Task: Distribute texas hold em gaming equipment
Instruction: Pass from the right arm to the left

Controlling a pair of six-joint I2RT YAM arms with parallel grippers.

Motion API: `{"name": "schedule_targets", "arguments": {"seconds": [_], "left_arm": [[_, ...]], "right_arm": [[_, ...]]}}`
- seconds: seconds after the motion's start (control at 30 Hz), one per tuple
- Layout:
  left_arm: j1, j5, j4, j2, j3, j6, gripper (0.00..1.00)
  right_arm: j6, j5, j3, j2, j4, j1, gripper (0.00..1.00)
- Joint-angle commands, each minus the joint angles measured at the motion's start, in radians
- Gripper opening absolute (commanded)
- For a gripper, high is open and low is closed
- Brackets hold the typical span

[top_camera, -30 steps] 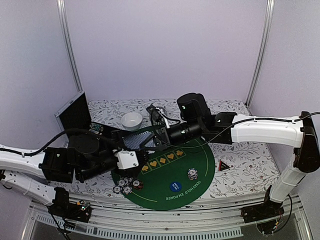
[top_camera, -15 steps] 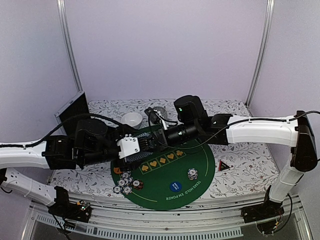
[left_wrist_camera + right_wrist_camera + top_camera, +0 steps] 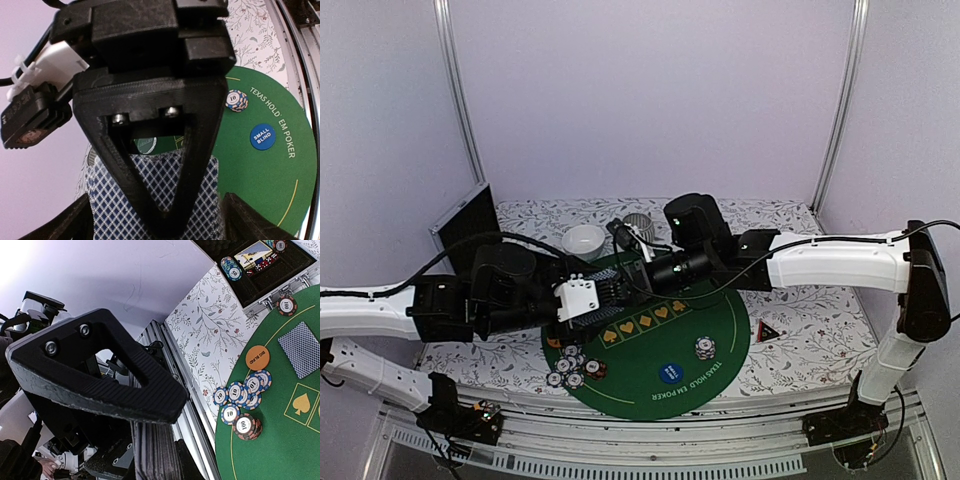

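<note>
Closing in since before, left hand (image 3: 607, 291) spread astride card deck (image 3: 107, 200), right hand (image 3: 150, 437) pinching it.

Matt cloth mat (image 3: 630, 385); smooth poker chips (image 3: 243, 395) and playing cards (image 3: 204, 195).

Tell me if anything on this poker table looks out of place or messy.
Mildly. Most poker chips lie in a loose, overlapping heap at the green mat's left edge rather than neat stacks, one seemingly overhanging it. The small red-black triangle sits off the mat on the floral cloth. Nothing looks spilled or damaged.
</note>
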Motion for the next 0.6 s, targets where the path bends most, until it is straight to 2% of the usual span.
{"name": "schedule_targets", "arguments": {"seconds": [0.0,0.1,0.23,0.3,0.57], "left_arm": [[0.018,-0.002,0.031,-0.016,-0.023,0.007,0.88],[0.018,0.001,0.037,-0.021,-0.035,0.010,0.88],[0.018,0.003,0.034,-0.024,-0.044,0.011,0.96],[0.019,0.004,0.032,-0.021,-0.044,0.011,0.97],[0.021,-0.043,0.052,0.001,-0.040,0.007,0.80]], "right_arm": [[0.016,-0.038,0.030,0.009,0.021,0.006,0.03],[0.016,-0.038,0.032,0.009,0.023,0.006,0.03],[0.017,-0.036,0.031,0.011,0.023,0.006,0.03],[0.017,-0.038,0.029,0.009,0.023,0.007,0.03],[0.016,-0.048,0.027,0.003,0.023,0.006,0.03]]}}
